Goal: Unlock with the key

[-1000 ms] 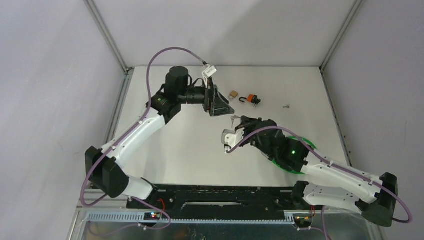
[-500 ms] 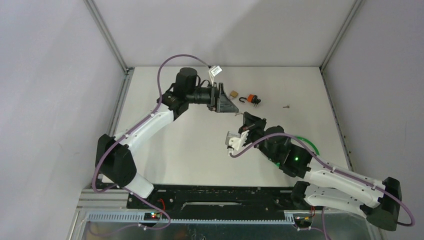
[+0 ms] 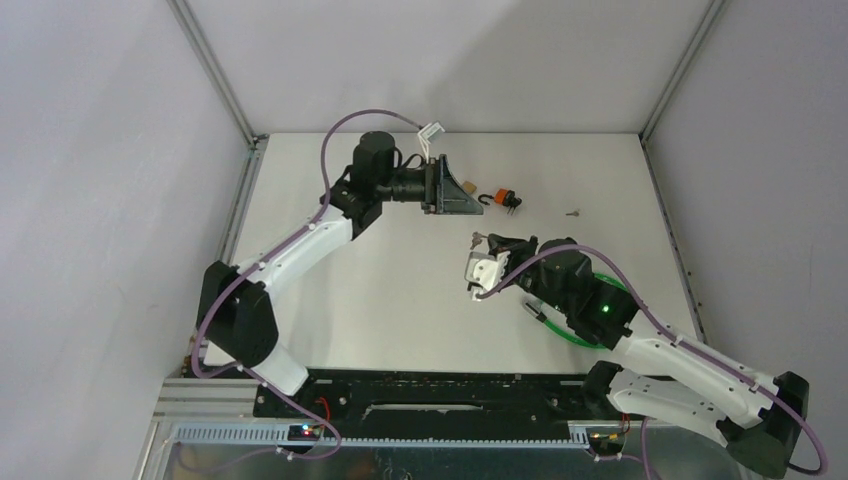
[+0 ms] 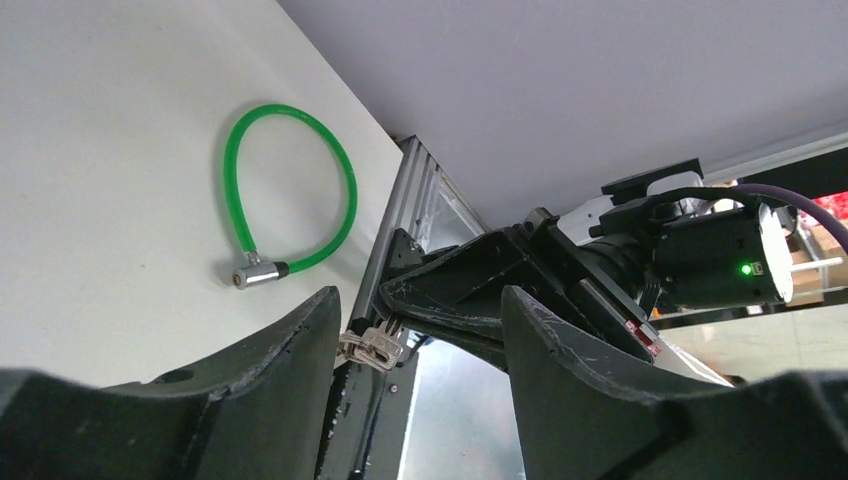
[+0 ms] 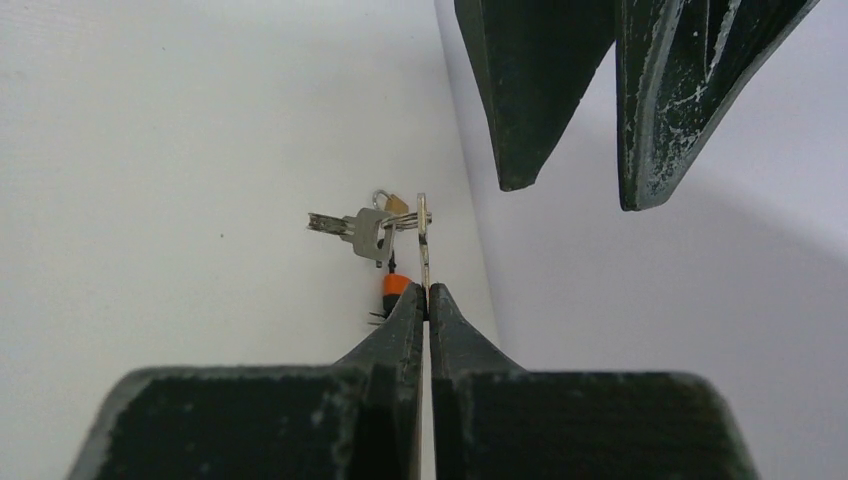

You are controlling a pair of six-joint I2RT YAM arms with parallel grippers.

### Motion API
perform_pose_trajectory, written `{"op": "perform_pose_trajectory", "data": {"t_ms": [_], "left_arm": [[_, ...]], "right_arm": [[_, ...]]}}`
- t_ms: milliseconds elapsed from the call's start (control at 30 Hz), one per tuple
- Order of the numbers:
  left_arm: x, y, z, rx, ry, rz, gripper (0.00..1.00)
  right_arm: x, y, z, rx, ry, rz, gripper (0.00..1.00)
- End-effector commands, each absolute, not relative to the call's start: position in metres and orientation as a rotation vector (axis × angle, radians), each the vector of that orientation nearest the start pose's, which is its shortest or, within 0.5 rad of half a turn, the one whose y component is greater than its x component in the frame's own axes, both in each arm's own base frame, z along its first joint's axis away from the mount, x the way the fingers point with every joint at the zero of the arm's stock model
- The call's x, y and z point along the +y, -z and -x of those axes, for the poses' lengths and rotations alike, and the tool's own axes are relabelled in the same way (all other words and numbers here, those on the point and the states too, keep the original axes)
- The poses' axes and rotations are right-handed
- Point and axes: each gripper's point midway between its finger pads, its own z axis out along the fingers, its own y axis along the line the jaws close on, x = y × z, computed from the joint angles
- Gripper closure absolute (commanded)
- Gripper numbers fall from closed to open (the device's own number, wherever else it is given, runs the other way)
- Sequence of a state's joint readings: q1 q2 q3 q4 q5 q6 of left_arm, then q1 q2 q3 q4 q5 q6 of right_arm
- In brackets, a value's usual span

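- Right gripper [image 5: 428, 290]: jaws pressed together on one end of the key [image 5: 423, 235], holding it in the air above the middle of the table [image 3: 400, 290].
- Key: its long axis ran in line with the fingers. The free end pointed straight out toward the left gripper [image 4: 418, 300] (seen edge-on in the right wrist view). The spare keys [image 5: 362, 230] hung from a ring at that end.
- Left gripper: jaws apart, nothing between them.
- An orange padlock [image 3: 503, 198] lay near the left gripper's tips.
- A green cable lock [image 4: 290, 190] lay under the right arm.
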State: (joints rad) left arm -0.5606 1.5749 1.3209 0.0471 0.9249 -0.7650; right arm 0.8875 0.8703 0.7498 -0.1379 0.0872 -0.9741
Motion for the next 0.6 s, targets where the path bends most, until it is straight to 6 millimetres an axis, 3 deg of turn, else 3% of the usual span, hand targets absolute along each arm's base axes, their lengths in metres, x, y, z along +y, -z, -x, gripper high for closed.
{"op": "perform_pose_trajectory", "data": {"t_ms": [0, 400, 567], "left_arm": [[-0.36, -0.32, -0.27, 1.959, 1.751, -0.577, 0.36], [-0.371, -0.296, -0.262, 2.073, 1.793, -0.556, 0.41], [-0.371, -0.296, -0.259, 2.021, 1.796, -0.64, 0.46]], "right_arm": [[0.233, -0.282, -0.247, 1.137, 0.059, 1.378, 1.0], [0.228, -0.284, -0.255, 1.169, 0.072, 1.365, 1.0], [0.229, -0.283, -0.253, 1.204, -0.013, 1.363, 1.0]]}}
